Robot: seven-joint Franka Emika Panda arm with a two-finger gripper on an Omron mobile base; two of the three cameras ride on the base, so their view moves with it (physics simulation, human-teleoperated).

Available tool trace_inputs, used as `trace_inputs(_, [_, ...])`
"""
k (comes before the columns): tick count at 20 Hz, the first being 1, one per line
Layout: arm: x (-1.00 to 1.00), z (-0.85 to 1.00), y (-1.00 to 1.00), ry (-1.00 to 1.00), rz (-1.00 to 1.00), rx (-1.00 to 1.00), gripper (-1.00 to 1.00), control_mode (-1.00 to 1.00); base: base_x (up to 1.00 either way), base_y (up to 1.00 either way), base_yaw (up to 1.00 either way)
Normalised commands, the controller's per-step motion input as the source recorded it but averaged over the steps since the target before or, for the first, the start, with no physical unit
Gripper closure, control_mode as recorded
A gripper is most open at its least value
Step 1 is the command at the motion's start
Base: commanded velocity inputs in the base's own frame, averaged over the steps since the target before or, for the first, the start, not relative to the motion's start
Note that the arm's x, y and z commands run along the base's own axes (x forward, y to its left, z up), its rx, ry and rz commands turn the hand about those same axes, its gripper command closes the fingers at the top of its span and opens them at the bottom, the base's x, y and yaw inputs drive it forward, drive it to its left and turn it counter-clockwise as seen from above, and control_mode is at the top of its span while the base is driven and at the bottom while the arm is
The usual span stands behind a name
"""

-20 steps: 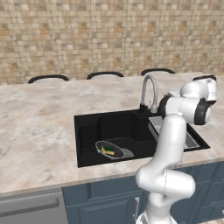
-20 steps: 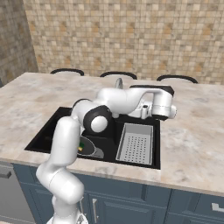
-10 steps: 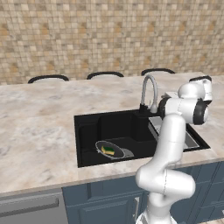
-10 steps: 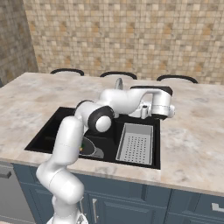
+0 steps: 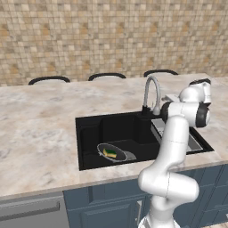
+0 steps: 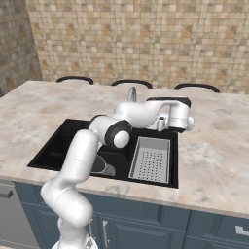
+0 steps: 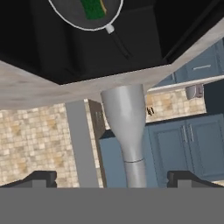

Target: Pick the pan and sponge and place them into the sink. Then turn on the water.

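Pincer (image 7: 112, 179) tips were seen in the hand view as two small dark shapes set wide apart at the bottom corners, with nothing gripped between them; a silver faucet part (image 7: 127, 131) ran up through the gap, touched by neither tip as far as could be told. From the left base view the hand was found at the right rear of the sink (image 5: 89, 133), just beside the curved silver faucet (image 5: 152, 89), though the fingers themselves could not be made out there. From the right base view the white wrist was seen above the grey drainer tray (image 6: 151, 159).

The pan (image 5: 112, 152) was seen resting on the floor of the black sink, toward its front. The sponge (image 5: 109, 153) was seen lying inside the pan, green and yellow both showing. In the hand view the pan (image 7: 70, 11) appeared at the top edge with the sponge's (image 7: 92, 8) green face on it and its dark handle pointing away.

The marbled tabletop (image 5: 40, 133) surrounded the basin. No blue stream was seen at the faucet spout.
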Motion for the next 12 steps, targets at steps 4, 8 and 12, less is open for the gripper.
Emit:
trace_inputs(4, [0.26,-0.14,-0.08,0.02,0.0,0.0,-1.0,-1.0,0.0,0.0,0.0])
trace_inputs(8, [0.13,-0.07,-0.03,0.01,0.0,0.0,-1.0,-1.0,0.0,0.0,0.0])
trace_inputs(12, [0.11,-0.13,0.0,0.01,0.0,0.0,-1.0,-1.0,0.0,0.0,0.0])
